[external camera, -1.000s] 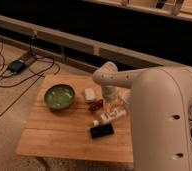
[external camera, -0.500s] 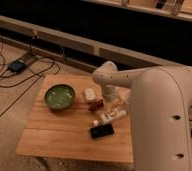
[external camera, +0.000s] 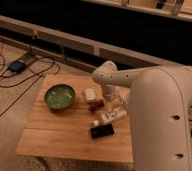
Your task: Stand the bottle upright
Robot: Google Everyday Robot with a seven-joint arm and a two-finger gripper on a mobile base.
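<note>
The slim white bottle lies on its side on the wooden table, cap towards the left, near the right edge. My gripper hangs from the white arm just above and behind the bottle, close to it.
A green bowl sits at the table's back left. A small white block and a reddish-brown item lie between bowl and gripper. A black flat object lies in front of the bottle. Cables run over the floor at left.
</note>
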